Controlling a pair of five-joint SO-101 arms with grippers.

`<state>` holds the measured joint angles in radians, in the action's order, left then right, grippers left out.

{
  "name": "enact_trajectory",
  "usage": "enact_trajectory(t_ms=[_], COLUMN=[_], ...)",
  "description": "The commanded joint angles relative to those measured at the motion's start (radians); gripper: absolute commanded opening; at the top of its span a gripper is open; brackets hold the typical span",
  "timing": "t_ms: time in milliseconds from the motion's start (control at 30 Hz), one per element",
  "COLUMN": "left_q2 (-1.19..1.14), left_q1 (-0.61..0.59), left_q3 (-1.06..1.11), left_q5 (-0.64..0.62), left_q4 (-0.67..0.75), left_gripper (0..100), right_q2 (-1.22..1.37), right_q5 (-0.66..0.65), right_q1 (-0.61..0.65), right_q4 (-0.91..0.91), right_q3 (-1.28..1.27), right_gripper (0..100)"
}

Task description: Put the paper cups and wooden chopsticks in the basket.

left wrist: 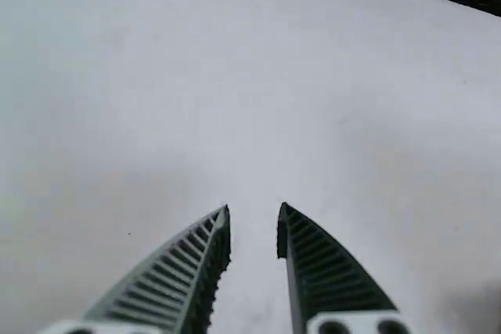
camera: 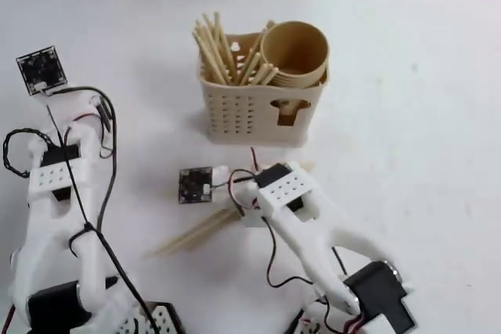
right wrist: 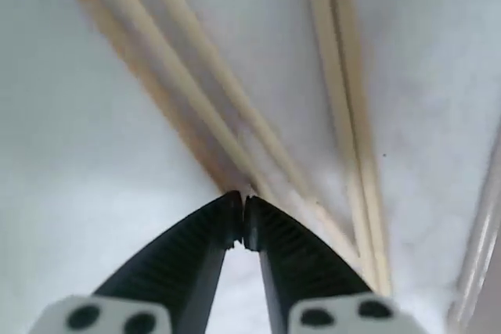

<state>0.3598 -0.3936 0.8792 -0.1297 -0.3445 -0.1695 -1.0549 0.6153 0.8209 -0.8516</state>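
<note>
The cream basket (camera: pixel 258 111) stands at mid table. It holds stacked paper cups (camera: pixel 296 52) and a bundle of wooden chopsticks (camera: pixel 223 52). More chopsticks (camera: pixel 192 236) lie loose on the table in front of it, under the right arm. In the right wrist view my right gripper (right wrist: pixel 243 220) is shut, its tips touching right on top of one pair of chopsticks (right wrist: pixel 180 76); a second pair (right wrist: pixel 344 115) lies beside it. I cannot tell whether a stick is pinched. My left gripper (left wrist: pixel 253 220) is open over bare white table, far to the left of the basket.
The white table (camera: pixel 423 115) has free room to the right of the basket and along the back. The left arm (camera: pixel 59 185) stands at the left edge with loose black cables. A small camera board (camera: pixel 39 68) sticks out at its far end.
</note>
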Motion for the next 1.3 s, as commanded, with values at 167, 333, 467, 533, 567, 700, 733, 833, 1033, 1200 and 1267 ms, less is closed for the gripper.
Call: enact_trajectory(t_ms=[167,333,467,533,567,700,733,833,1033,1200,1267], left_q2=[0.027,0.027,0.027,0.027,0.027,0.027,0.027,0.027,0.027,0.027,0.027], left_q1=[-0.002,-0.002,-0.002,-0.002,-0.002,-0.002,-0.002,-0.002,-0.002,-0.002,-0.002], left_q3=[-0.003,-0.003,-0.003,-0.003,-0.003,-0.003,-0.003,-0.003,-0.003,-0.003,-0.003], left_q5=[0.011,0.011,0.011,0.011,0.011,0.011,0.011,0.011,0.011,0.011,0.011], left_q4=[0.015,0.015,0.015,0.015,0.015,0.015,0.015,0.015,0.014,0.015,0.015], left_gripper=[12,12,12,12,12,12,12,12,12,12,12], right_q2=[-0.002,-0.067,-0.104,-0.104,-0.104,-0.120,-0.124,-0.113,-0.004,0.110,0.125], right_q5=[0.115,0.129,0.183,0.181,0.175,0.044,0.040,0.011,-0.072,-0.055,-0.051], right_q1=[-0.082,-0.094,-0.147,-0.160,-0.150,-0.005,0.022,0.038,0.048,0.044,0.035], right_q4=[0.007,0.059,0.059,0.061,0.065,0.094,0.077,0.007,-0.036,-0.048,-0.042], right_q3=[0.075,0.075,0.077,0.075,0.071,0.021,0.011,0.005,0.029,0.075,0.095], right_gripper=[1.6,1.6,1.5,1.6,1.7,7.6,11.7,21.4,16.0,15.4,12.3])
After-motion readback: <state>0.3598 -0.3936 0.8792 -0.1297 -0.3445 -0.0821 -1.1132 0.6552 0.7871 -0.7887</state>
